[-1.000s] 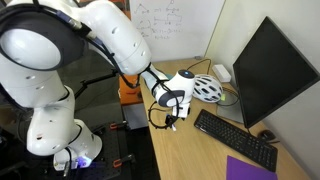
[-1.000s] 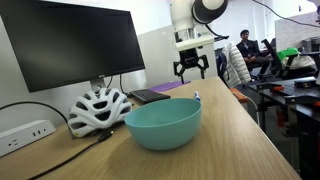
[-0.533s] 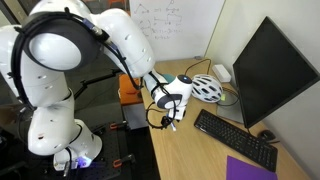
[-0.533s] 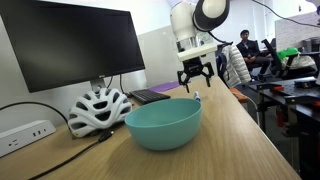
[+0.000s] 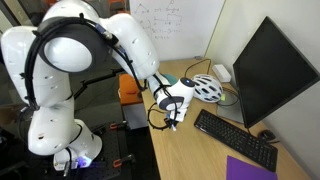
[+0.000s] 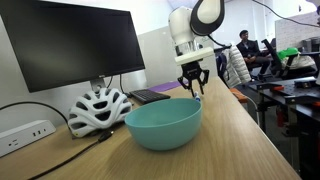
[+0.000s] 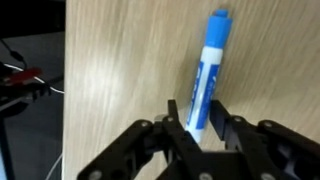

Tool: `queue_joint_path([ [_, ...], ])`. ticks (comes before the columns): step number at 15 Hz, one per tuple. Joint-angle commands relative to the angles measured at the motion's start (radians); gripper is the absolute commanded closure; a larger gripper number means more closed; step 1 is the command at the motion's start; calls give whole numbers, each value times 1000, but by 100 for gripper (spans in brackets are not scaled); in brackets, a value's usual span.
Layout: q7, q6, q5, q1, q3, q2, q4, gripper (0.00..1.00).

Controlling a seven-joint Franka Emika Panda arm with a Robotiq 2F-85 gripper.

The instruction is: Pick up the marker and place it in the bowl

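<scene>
The marker point(image 7: 210, 70), a whitish stick with a blue label and blue cap, lies on the wooden table in the wrist view. Its near end sits between my gripper's point(image 7: 201, 116) black fingers, which are still closing toward its sides. In an exterior view my gripper point(image 6: 194, 87) is down at the table surface just behind the teal-green bowl point(image 6: 163, 122), which stands empty. The marker itself shows above the bowl's rim there. In the exterior view from the arm's side, my gripper point(image 5: 172, 122) is low near the table's edge, and the bowl is partly in sight behind it.
A white-and-grey helmet point(image 6: 98, 108) lies beside the bowl, seen also as the helmet point(image 5: 207, 88) near the monitor point(image 5: 270, 70). A black keyboard point(image 5: 235, 138) lies in front of the monitor. A purple pad point(image 5: 250, 168) and a power strip point(image 6: 25, 132) are further off.
My gripper has come down from above the table to the marker, and its jaws are closing from wide open toward the marker's sides.
</scene>
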State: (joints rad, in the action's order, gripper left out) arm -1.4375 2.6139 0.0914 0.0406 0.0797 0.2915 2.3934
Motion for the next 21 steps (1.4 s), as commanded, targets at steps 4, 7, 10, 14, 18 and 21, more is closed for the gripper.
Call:
queue_joint_path([
  [4, 51, 1, -56, 29, -2, -32, -14, 96],
  [7, 128, -8, -150, 13, -39, -78, -25, 95],
  [10, 218, -45, -260, 19, -70, -125, -64, 95],
  [14, 230, -58, -235, 66, -109, -153, -115, 95],
  [18, 250, -90, -226, 121, -163, -134, -173, 95],
  [21, 234, -138, -202, 162, -191, -92, -231, 95],
])
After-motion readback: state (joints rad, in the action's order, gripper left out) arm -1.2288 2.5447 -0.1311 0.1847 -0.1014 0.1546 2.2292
